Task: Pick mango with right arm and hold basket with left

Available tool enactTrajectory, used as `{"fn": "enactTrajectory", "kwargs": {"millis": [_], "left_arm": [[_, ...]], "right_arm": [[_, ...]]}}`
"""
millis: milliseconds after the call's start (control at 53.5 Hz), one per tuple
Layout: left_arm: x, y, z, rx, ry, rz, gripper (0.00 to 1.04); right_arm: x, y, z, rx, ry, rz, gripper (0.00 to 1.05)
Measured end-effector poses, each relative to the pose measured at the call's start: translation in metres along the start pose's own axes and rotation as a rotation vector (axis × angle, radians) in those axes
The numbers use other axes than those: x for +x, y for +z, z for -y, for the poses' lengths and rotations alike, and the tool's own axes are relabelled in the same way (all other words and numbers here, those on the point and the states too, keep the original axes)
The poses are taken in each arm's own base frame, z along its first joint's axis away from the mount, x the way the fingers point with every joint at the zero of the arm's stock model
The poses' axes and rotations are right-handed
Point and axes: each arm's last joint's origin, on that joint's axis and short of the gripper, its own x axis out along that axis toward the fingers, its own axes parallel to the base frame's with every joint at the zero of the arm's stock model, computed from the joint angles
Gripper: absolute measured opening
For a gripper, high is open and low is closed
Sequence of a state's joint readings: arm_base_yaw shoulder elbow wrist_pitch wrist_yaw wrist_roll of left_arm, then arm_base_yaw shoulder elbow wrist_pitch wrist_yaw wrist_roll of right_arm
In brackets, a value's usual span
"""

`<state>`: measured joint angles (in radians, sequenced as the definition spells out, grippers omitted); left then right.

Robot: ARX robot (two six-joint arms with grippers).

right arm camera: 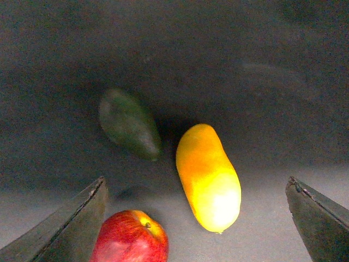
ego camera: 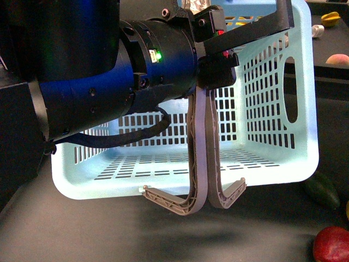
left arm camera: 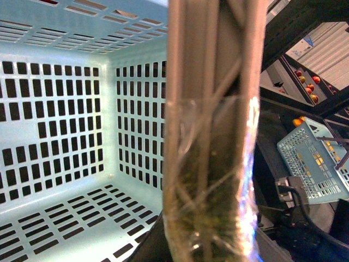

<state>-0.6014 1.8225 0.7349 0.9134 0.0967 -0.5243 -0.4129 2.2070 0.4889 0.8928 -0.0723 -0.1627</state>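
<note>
The left end effector is clamped on the top edge of one side of the pale blue basket. The basket is held above the dark tabletop with nothing visible inside. The right end effector hangs over the tabletop with its fingers spread wide and holding nothing. The yellow mango lies between them, untouched. A dark green fruit lies just beside it, and a red apple is near one finger.
</note>
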Motion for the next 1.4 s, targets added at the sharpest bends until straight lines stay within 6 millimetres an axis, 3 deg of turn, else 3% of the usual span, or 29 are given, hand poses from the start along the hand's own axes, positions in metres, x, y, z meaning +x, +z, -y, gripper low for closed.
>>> {"fn": "enactTrajectory", "kwargs": {"millis": [131, 318, 673, 879, 1047, 1159, 1290, 1402], "left_arm": [[0.0, 0.0, 0.0, 0.0, 0.0, 0.0, 0.06], [0.0, 0.0, 0.0, 0.0, 0.0, 0.0, 0.06], [0.0, 0.0, 0.0, 0.0, 0.0, 0.0, 0.06], [0.0, 0.0, 0.0, 0.0, 0.0, 0.0, 0.06], [0.0, 0.0, 0.0, 0.0, 0.0, 0.0, 0.06], [0.0, 0.0, 0.0, 0.0, 0.0, 0.0, 0.06], [0.0, 0.0, 0.0, 0.0, 0.0, 0.0, 0.06], [0.0, 0.0, 0.0, 0.0, 0.0, 0.0, 0.06]], "right_arm": [[0.04, -0.02, 0.012, 0.008, -0.049, -0.1, 0.97], [0.077, -0.032, 0.018, -0.006, -0.076, -0.17, 0.97], [0.119, -0.038, 0.009, -0.035, -0.093, -0.213, 0.97], [0.126, -0.04, 0.007, -0.024, -0.101, -0.215, 0.96], [0.126, -0.041, 0.009, -0.009, -0.113, -0.213, 0.73], [0.124, -0.043, 0.013, 0.014, -0.106, -0.214, 0.67], [0.113, -0.043, 0.019, 0.064, -0.081, -0.219, 0.64], [0.091, -0.026, 0.024, 0.135, -0.029, -0.183, 0.64]]}}
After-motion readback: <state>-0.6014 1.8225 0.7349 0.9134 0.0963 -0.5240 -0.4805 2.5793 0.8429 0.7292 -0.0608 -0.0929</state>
